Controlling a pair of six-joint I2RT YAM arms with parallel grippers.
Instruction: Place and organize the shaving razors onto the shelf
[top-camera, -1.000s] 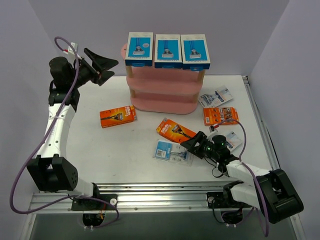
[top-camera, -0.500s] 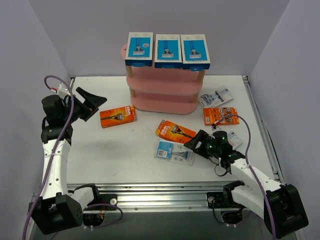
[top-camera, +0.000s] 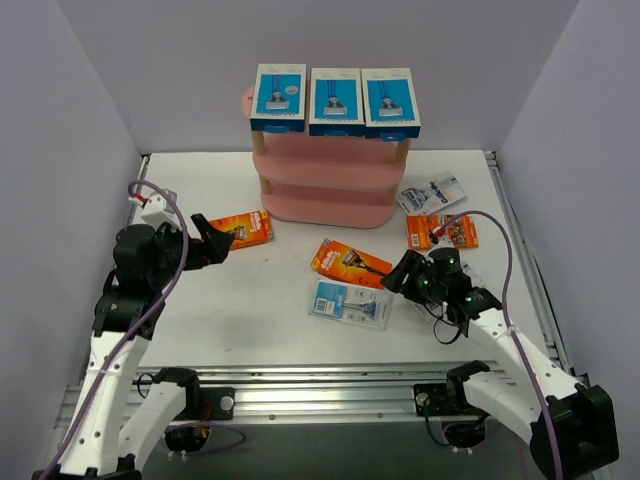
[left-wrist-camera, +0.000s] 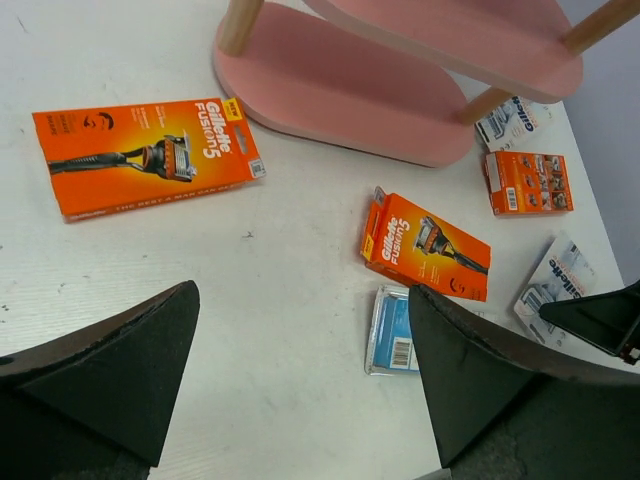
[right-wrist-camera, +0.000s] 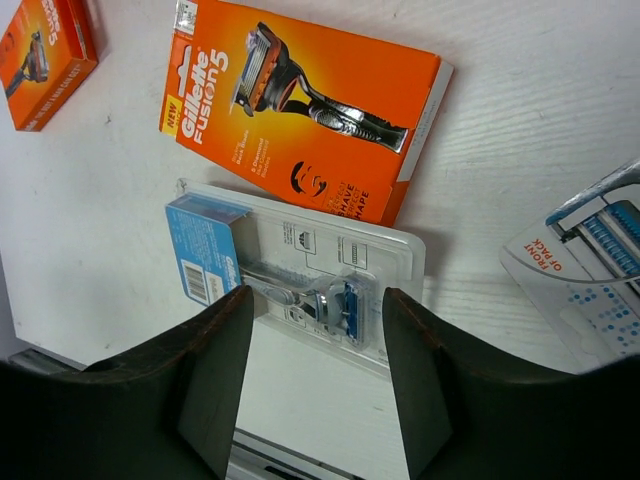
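Three blue-and-white razor boxes stand in a row on top of the pink shelf. Three orange packs lie on the table: left, middle, right. A clear blister pack lies below the middle orange pack. My right gripper hovers open over this blister pack, its jaws either side of the razor head and nothing held. My left gripper hangs wide open above bare table, with the left orange pack ahead of it.
Another blister pack lies right of the shelf's foot, and one more beside my right gripper. The lower shelf boards show nothing on them. Purple walls close in the table on three sides.
My left arm has swung down from beside the shelf top to well above the table near the left orange pack. My right gripper shifted slightly right and its jaws narrowed.
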